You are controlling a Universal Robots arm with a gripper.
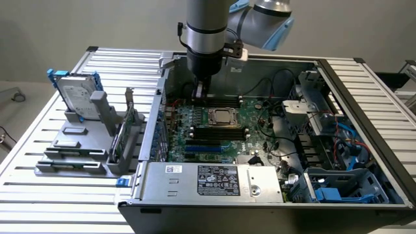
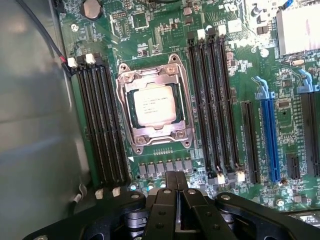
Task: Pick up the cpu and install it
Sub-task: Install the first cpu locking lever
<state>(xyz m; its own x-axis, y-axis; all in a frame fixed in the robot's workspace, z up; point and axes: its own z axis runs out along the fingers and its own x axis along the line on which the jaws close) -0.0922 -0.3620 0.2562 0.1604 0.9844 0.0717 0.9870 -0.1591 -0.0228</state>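
- Computer case point(image 1: 364, 146): you see it lying open, motherboard point(image 2: 150, 40) facing up beneath the gripper point(image 2: 174, 197).
- Socket frame point(image 2: 131, 82): just ahead of the fingertips, around the chip.
- Cpu point(image 2: 155, 104): already seated flat in the socket, metal top up, printed face showing; square, so no long axis.
- Gripper: clenched on nothing, apart from the cpu; placement looks done.

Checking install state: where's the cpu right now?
The cpu sits in the motherboard socket, between the two banks of black memory slots, mid-board in the exterior view.
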